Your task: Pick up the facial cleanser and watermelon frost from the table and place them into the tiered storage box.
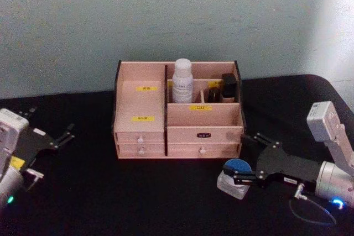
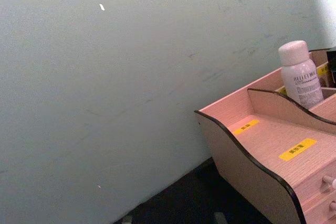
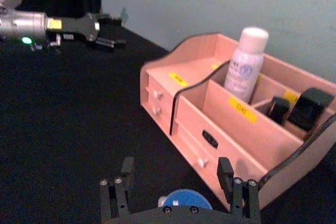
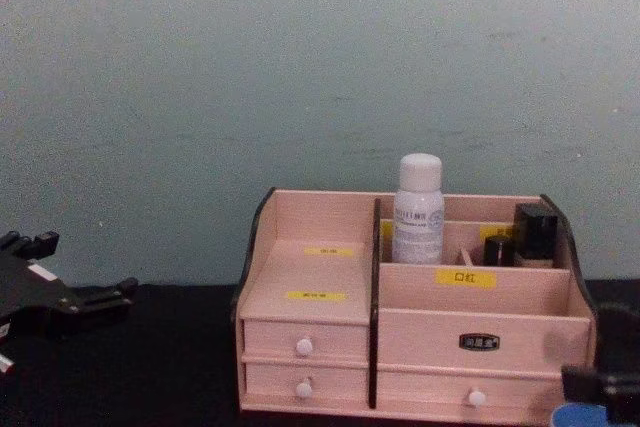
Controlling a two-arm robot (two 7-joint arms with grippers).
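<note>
R gripper (image 3: 176,165) hovers over the table (image 1: 110,192), fingers spread just above the blue-lidded jar (image 3: 185,201) w/o clamping it, prob. lined up for a grab. Jar stands just in front of the storage box (image 1: 141,103), right end. White bottle (image 1: 182,81) stands upright in a back compartment. L gripper (image 1: 52,121) parked far left, fingers apart.

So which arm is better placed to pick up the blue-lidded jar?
Right: the right gripper is open just above the blue-lidded jar before the tiered storage box, while the left gripper sits far off on the left.
</note>
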